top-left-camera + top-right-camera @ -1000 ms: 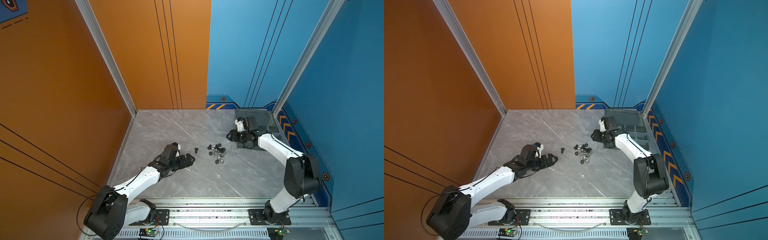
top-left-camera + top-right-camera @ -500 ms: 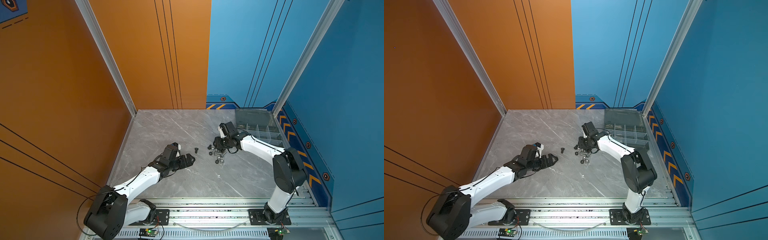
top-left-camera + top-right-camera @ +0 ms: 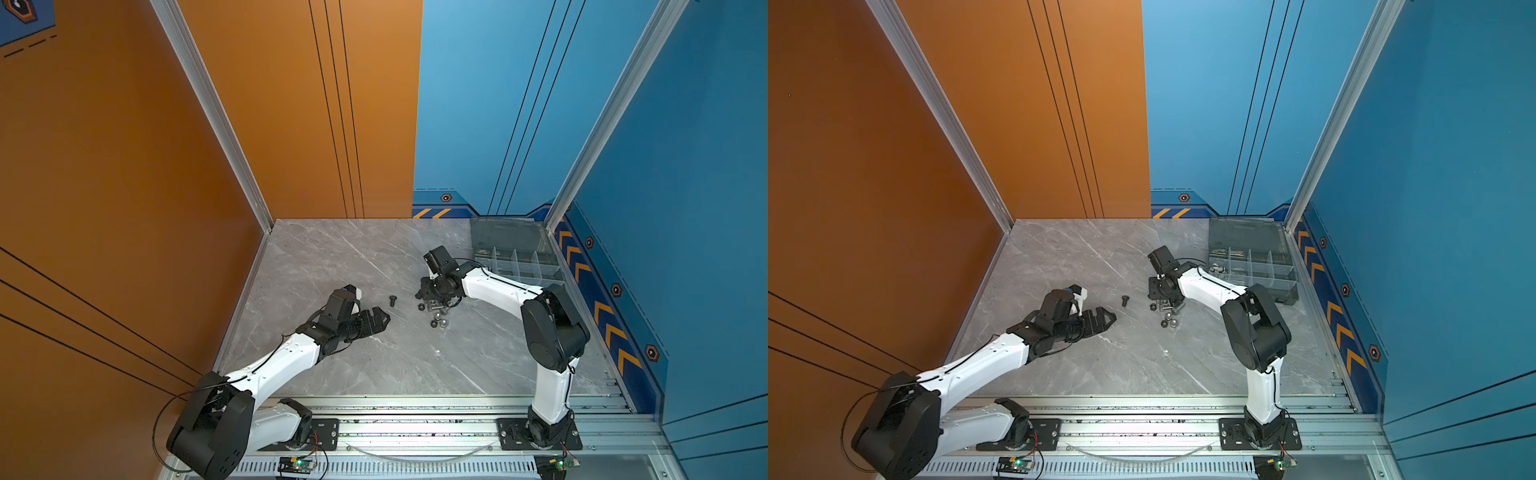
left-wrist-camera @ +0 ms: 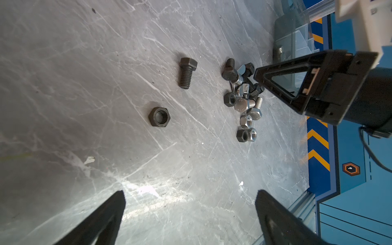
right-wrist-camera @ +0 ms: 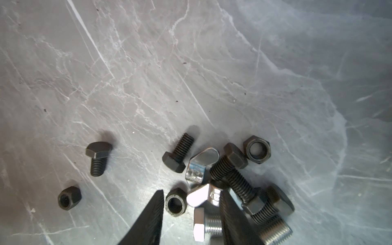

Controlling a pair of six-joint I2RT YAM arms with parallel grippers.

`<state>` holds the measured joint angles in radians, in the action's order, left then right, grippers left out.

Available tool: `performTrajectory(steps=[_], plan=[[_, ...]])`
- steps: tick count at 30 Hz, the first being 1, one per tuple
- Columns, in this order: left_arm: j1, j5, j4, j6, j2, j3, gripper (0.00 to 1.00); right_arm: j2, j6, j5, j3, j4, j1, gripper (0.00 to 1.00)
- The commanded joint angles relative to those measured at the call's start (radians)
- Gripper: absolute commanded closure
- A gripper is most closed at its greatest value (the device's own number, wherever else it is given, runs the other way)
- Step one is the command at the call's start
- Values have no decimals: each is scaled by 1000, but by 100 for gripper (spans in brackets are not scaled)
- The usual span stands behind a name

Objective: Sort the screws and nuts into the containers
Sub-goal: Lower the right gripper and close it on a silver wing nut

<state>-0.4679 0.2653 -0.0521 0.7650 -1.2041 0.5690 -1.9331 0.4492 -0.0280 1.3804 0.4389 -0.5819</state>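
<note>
The right gripper [image 5: 192, 190] was held low over the heap. Its ribbed black fingers [image 5: 148, 220] were parted only partway, and nothing was seen lifted between them. Directly under the gap a black hex nut [image 5: 175, 204] was laid flat with its bore upward, and a shiny wing nut [image 5: 202, 197] was lying against it. Whether the pads already bore on either piece could not be told.

A silver bolt [image 5: 209, 228] was lodged nearer the wrist, with its long axis set across the gap so that its thread ran under one finger. A closing along that axis was judged likely to catch it end to end, which would be a poor hold on smooth plated steel. A matte black bolt [image 5: 235, 176] was propped slantwise over a second wing nut [image 5: 201, 167], so some shifting of the heap was to be expected.

Further out, a lone black bolt [image 3: 392, 300] was seen on the marbled table top [image 3: 353, 257] between the arms, just beside the left gripper [image 3: 380, 319]. That gripper's fingers were shown spread wide and empty in the left wrist view.

The smoky translucent organiser box [image 3: 517, 266] was stood open by the right-hand wall, close behind the right arm and well apart from the left. Its clear dividers were plainly seen. The carry was therefore judged to belong to the right arm.
</note>
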Motion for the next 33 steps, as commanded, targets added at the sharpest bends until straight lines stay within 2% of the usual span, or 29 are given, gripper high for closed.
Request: performTrajectory(steps=[1,33], plan=[[-4,-14,-5,-4,7,2,2,-27,0,15,38,39,-12,55],[3,-13,-2,-7,-4,1,2,-134,-58,54,130,105,-4,62]])
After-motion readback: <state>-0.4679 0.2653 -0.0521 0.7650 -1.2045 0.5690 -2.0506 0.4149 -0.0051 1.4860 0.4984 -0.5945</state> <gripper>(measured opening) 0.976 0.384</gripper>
